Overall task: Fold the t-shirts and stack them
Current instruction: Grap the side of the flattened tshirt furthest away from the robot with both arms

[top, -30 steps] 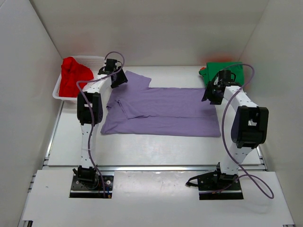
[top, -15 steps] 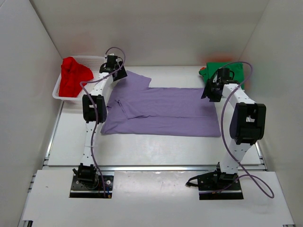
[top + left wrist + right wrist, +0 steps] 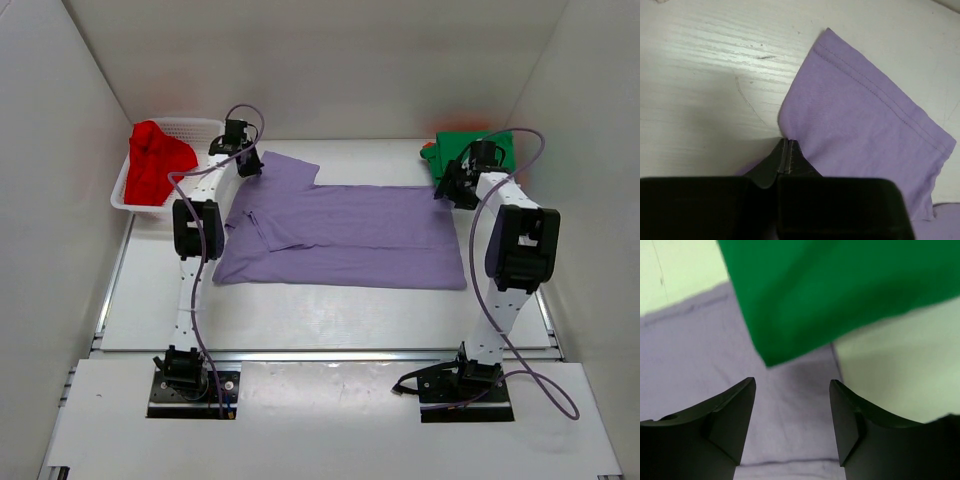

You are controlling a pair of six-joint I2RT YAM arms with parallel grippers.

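- Closest in, the purple shirt (image 3: 350,235) lies spread flat on the table (image 3: 330,310), reaching from one gripper to the other.
- Left gripper (image 3: 785,150): fingers pressed together, pinching the edge of the purple shirt's sleeve (cloth shows on both sides of the tips).
- Right gripper (image 3: 792,385): fingers spread, nothing between them, hovering over the purple shirt's other end.
- Just beyond those tips, there's the green shirt (image 3: 840,290).
- Farthest out, off to the left of the left gripper, the red shirt (image 3: 155,165) slumps in a basket (image 3: 195,127).
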